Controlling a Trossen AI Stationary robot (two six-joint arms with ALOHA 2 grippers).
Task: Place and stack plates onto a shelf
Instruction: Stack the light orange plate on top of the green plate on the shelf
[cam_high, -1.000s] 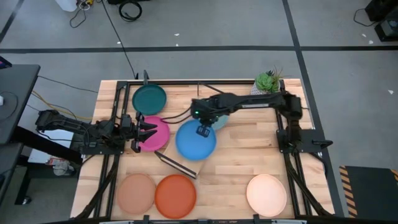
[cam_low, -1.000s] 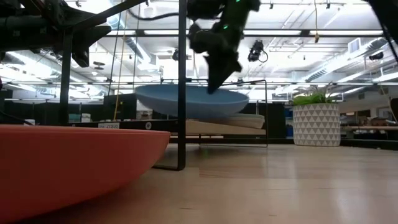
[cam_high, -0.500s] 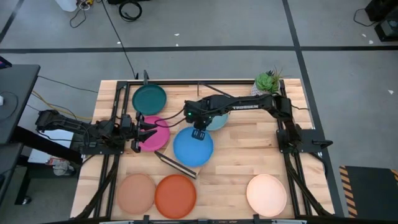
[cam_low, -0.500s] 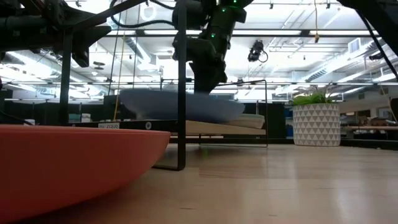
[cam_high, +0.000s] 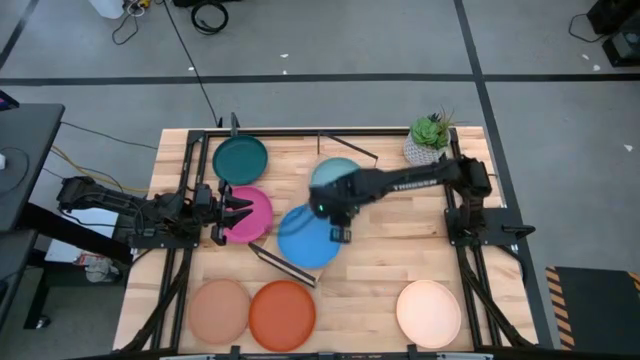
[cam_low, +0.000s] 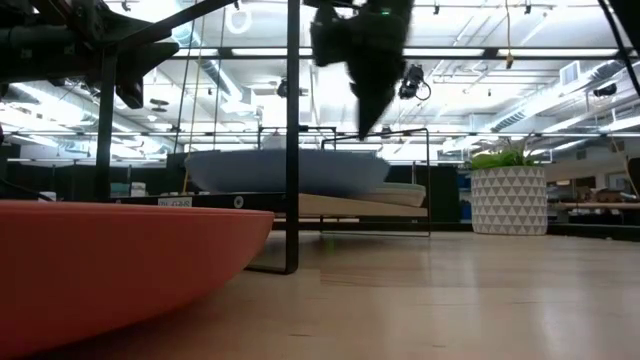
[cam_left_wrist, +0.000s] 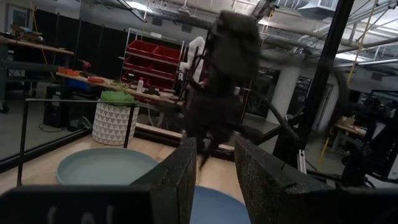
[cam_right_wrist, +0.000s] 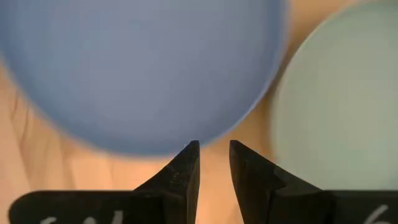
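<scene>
On the shelf (cam_high: 300, 268), we're seeing the blue plate (cam_high: 308, 236) lying flat, just beside the light blue plate (cam_high: 335, 176). Right pincer (cam_high: 338, 234) is hovering over its rim, fingers nearly together, gripping nothing. Left pincer (cam_high: 236, 211) is waiting over the magenta plate (cam_high: 252, 214), fingers slightly apart, empty. We're judging the release done; best to be lifting straight up, clearing the rim, not nudging the plate off the shelf onto the surface (cam_high: 380, 270).

Overhead, table-level, two wrist views; shared blue plate (cam_high: 307, 238).
</scene>
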